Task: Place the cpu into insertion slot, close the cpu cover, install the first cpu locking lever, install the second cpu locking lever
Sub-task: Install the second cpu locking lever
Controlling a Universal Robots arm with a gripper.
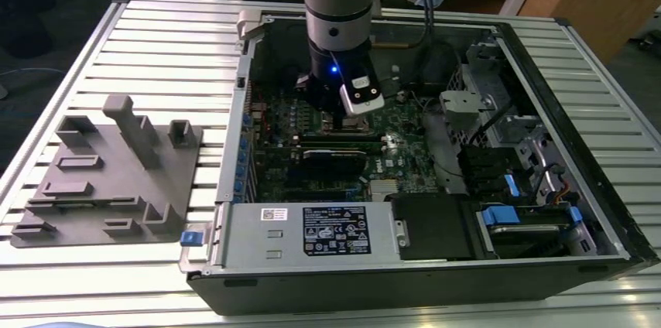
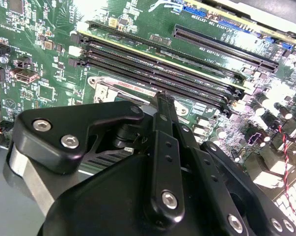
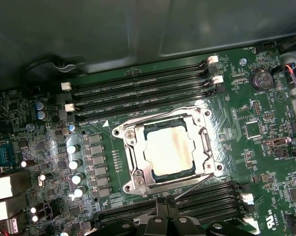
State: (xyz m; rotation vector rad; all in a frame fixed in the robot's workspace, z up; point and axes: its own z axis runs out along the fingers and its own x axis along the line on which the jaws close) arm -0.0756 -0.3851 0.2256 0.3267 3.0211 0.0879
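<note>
Black and two-fingered, the gripper [image 2: 160,96] hangs low inside the open dark computer case [image 1: 578,258], down over the green circuit board [image 1: 398,154] near the case's middle in the exterior view. In the second wrist view its slim black fingers [image 2: 161,123] lie pressed together into one narrow blade with nothing between them, the tip just above the socket's metal rim. The small flat square cpu [image 3: 169,149], with its dull silver-grey top, already sits in the square black insertion slot [image 3: 150,132]. The thin silver-grey metal cpu cover [image 3: 202,142] lies flat around it, the chip showing through its cut-out centre. A thin metal locking lever [image 3: 194,185] slants out from the socket's 5 o'clock corner, beside the fingertips that enter the first wrist view; whether it is latched I cannot tell. Long narrow black memory slots [image 3: 138,91] run in rows at 12 o'clock from the socket, and more [image 3: 206,196] at 6 o'clock. On the exterior view's left, well apart from the case, a grey moulded fixture block [image 1: 108,177] rests on the slatted white metal table [image 1: 166,42]. A silver power-supply box [image 1: 305,231] fills the case's near edge.
</note>
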